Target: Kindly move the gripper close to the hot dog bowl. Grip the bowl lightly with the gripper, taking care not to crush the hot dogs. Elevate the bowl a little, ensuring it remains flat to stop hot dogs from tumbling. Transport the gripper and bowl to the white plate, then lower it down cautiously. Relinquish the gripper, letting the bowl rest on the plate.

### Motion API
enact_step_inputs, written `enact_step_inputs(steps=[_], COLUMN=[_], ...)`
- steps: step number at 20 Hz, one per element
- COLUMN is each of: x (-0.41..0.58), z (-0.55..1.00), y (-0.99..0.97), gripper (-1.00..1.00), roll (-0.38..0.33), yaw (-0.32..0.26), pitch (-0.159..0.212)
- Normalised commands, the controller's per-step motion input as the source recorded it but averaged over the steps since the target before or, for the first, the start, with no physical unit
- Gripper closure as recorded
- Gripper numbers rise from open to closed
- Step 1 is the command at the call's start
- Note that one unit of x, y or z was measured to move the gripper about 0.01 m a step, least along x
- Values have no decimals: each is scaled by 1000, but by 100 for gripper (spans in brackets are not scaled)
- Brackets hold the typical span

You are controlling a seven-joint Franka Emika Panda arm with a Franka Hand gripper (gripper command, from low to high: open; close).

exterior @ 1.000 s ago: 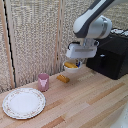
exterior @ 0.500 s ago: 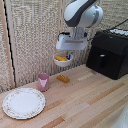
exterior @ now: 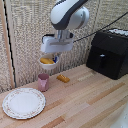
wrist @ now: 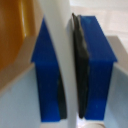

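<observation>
One wooden tabletop (exterior: 95,100) carries the white plate (exterior: 23,103) at the frame's lower left, down and leftward from the end effector (exterior: 52,56), with a pink cup (exterior: 43,82) between. Clamped on the rim, blue fingers (wrist: 95,70) hold the hot dog bowl (exterior: 49,61) aloft, hot dogs (exterior: 46,60) inside.

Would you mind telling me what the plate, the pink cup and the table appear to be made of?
Plate: probably glazed ceramic or melamine, white and smooth with a faint patterned rim. Pink cup: likely matte plastic, with a lighter design on the front. Table: light wood, with visible plank seams and grain.
</observation>
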Motion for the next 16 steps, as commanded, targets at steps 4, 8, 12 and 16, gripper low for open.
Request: enact_step_inputs(steps=[4, 8, 12, 16], x=[478, 418, 292, 121], z=[-129, -232, -319, -414], y=[894, 906, 625, 140], gripper=[100, 100, 100, 100], roll=[-22, -26, -53, -38], yaw=[3, 31, 47, 21], pitch=[0, 17, 20, -4])
